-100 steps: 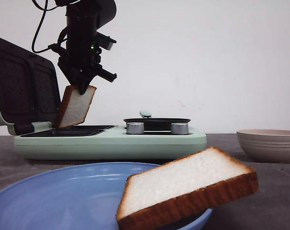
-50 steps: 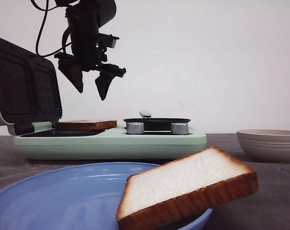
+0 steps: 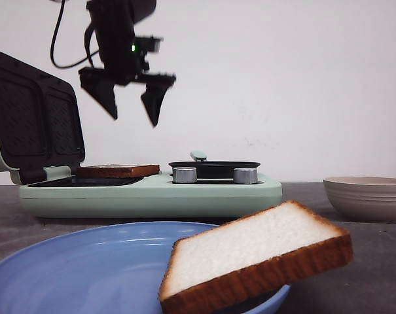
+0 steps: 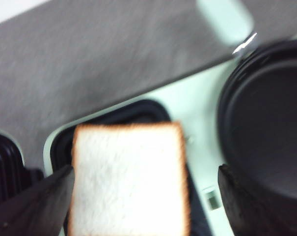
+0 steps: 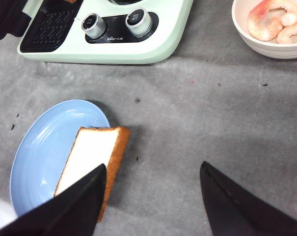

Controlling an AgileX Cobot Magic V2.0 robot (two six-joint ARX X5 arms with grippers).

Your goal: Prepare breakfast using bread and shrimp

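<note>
One slice of bread lies flat on the dark griddle plate of the sandwich maker; in the left wrist view this bread shows from above. My left gripper hangs open well above it, its fingers either side of the slice and apart from it. A second slice leans on the rim of a blue plate. My right gripper is open and empty over the grey table, just right of that slice. Pink-white shrimp sit in a beige bowl.
The mint-green sandwich maker has its dark lid standing open at the left, a black pan on its right half and two metal knobs at its front. Bare grey table lies between plate and bowl.
My left gripper has let go of the slice it held tilted over the griddle plate. That slice now lies flat, and the gripper has opened and risen.
</note>
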